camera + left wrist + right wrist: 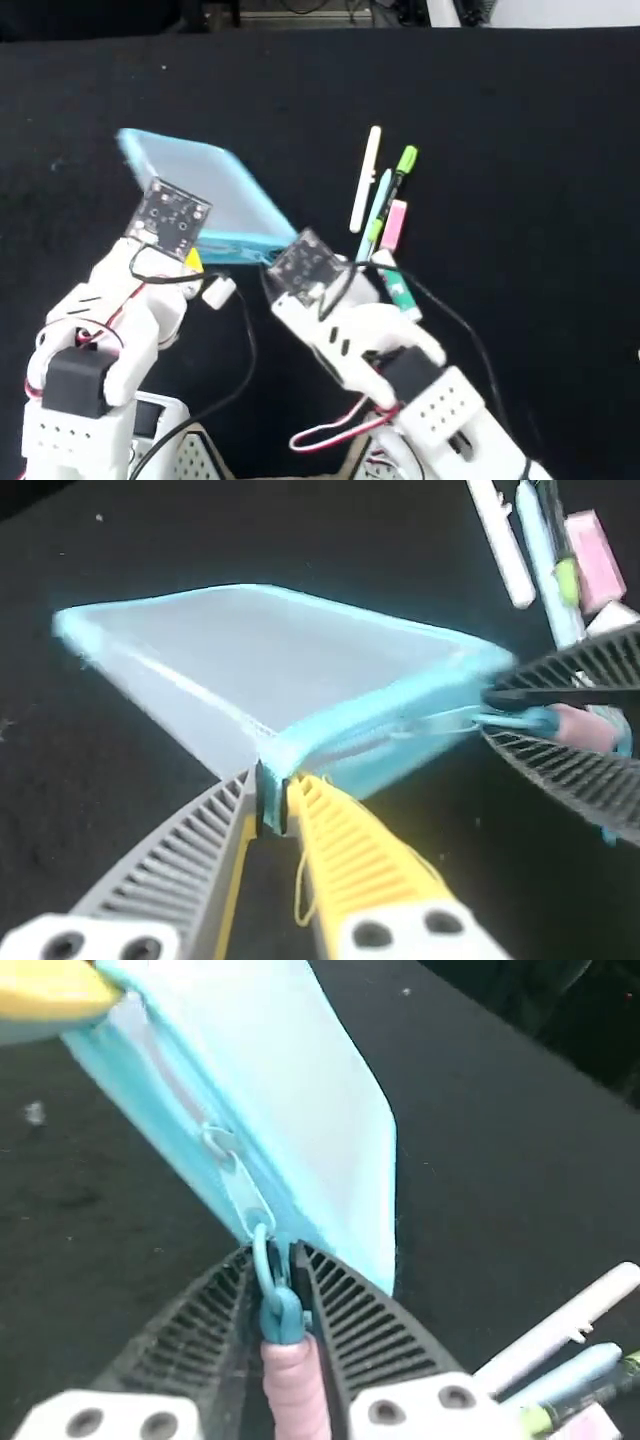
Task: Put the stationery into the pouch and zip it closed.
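From the high view, the pouch [205, 190] is held up above the black table [520, 150], over its left half. It's light blue and see-through, and hangs at an angle. Both arms meet it along its near edge: the left gripper [197, 262] at the left corner, the right gripper [270, 260] at the right corner. From up here you can't really read either one's jaws, since the wrist boards cover them. The stationery is still out on the table, just right of the pouch: a white pen [365, 180], a pale blue pen [379, 198], a green highlighter [398, 185] and a pink eraser [394, 224], all bunched together. A teal-and-white marker [400, 290] is half tucked under the right arm. A strip of pale room clutter [540, 12] runs past the table's far edge.

The left wrist view fills in the grip. The grey and yellow jaws are pressed onto the pouch's corner seam, pinching it. It also catches the right gripper off to the side, clamped on the zipper pull [508, 720].

The right wrist view has that up close. Black ribbed jaws squeeze the pull's teal tab, with a pink tassel [292, 1385] running back between them. The slider [222, 1143] sits a bit along the zip. Can't tell if the zip's open.
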Controlling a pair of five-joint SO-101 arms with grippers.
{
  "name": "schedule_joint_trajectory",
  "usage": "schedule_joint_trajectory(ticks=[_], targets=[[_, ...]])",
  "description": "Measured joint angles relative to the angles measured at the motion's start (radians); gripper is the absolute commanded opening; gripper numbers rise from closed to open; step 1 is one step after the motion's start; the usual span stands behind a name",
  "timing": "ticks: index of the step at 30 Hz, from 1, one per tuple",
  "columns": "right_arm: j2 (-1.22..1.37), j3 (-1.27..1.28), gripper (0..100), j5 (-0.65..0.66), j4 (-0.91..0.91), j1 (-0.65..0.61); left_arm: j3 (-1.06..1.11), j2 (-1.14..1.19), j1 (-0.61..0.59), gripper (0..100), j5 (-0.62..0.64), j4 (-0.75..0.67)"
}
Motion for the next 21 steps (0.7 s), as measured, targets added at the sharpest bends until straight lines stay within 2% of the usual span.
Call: schedule_joint_trajectory(ticks=[7,11,21], targets=[[-0.181,-0.152,1.1,0.043,0.265,0.012,-0.106,0.0,0.002,3,0.092,0.006],[-0.181,-0.311,1.1,0.086,0.436,0.012,-0.196,0.002,0.002,3,0.098,0.083],[0.249,-0.735,1.1,0.149,0.709,0.012,-0.328,0.072,0.0,3,0.101,0.239]])
